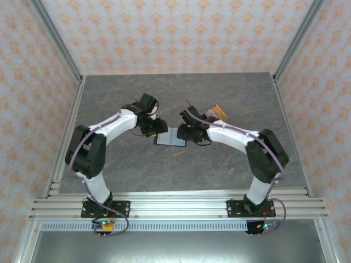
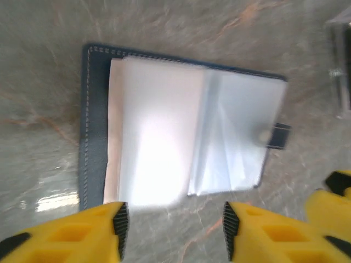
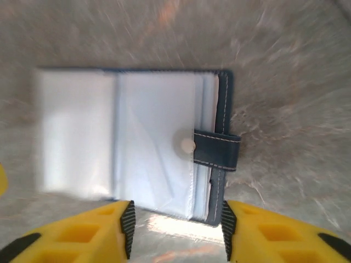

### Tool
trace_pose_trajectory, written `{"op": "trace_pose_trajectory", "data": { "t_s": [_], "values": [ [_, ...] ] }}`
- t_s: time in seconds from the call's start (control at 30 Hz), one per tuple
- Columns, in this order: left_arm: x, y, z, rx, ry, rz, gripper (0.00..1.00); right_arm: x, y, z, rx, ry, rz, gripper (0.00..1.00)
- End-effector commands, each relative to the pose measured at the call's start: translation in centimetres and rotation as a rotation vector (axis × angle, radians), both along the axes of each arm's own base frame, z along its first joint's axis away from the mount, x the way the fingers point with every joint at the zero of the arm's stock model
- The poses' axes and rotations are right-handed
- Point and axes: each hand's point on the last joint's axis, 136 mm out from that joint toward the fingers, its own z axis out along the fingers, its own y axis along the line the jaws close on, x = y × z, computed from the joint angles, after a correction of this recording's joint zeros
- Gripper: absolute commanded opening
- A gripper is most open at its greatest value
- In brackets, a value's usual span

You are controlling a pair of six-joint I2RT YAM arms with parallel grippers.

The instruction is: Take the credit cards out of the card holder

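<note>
The card holder (image 1: 171, 137) lies open on the grey table between my two grippers. In the left wrist view the card holder (image 2: 93, 126) shows its navy stitched edge on the left, pale clear sleeves, and its closure tab (image 2: 281, 135) on the right. My left gripper (image 2: 173, 224) hovers open just short of its near edge, holding nothing. In the right wrist view the card holder (image 3: 224, 109) has its tab (image 3: 216, 150) on the right. My right gripper (image 3: 176, 227) is open above its near edge. An orange-brown card (image 1: 220, 112) lies behind the right arm.
The yellow fingers (image 2: 334, 194) of the right gripper reach into the left wrist view at the lower right, close to the tab side. A clear plastic piece (image 2: 340, 71) lies at the upper right. Metal frame posts (image 1: 57, 44) and patterned walls bound the table.
</note>
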Motion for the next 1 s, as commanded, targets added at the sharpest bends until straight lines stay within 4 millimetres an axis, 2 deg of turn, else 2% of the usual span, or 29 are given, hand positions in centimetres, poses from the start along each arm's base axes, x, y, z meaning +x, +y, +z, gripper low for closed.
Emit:
{"op": "trace_pose_trajectory", "data": {
  "t_s": [0.0,0.17,0.27,0.33,0.43,0.57,0.67,0.77,0.83,0.97],
  "values": [
    [-0.4,4.2,2.8,0.111,-0.076,0.083,0.63,0.9,-4.5,5.1,-0.118,-0.177,-0.096,0.61],
    [-0.6,11.1,6.1,0.287,-0.198,0.236,0.83,1.9,-12.3,11.6,-0.331,-0.436,-0.262,0.84],
    [-1.1,15.2,7.8,0.391,-0.268,0.352,0.95,2.0,-16.8,14.5,-0.411,-0.548,-0.38,0.99],
    [-1.4,17.7,8.9,0.446,-0.326,0.446,0.98,1.8,-19.7,15.5,-0.449,-0.602,-0.458,0.99],
    [-2.0,20.7,9.9,0.543,-0.427,0.564,1.0,1.4,-24.3,15.6,-0.524,-0.656,-0.609,0.99],
    [-2.6,23.5,10.1,0.631,-0.53,0.675,1.0,1.4,-28.5,13.0,-0.606,-0.694,-0.718,0.99],
    [-3.0,25.3,10.1,0.748,-0.579,0.707,1.0,1.3,-30.6,10.4,-0.603,-0.693,-0.76,0.99],
    [-2.8,26.3,9.4,0.861,-0.599,0.672,1.0,1.3,-31.6,7.9,-0.616,-0.678,-0.758,0.99],
    [-2.3,26.3,8.7,0.888,-0.622,0.645,1.0,1.7,-31.6,6.1,-0.619,-0.635,-0.726,0.99],
    [-1.1,25.4,6.8,0.849,-0.691,0.584,1.0,2.7,-31.0,4.1,-0.623,-0.641,-0.674,0.99]
  ]
}}
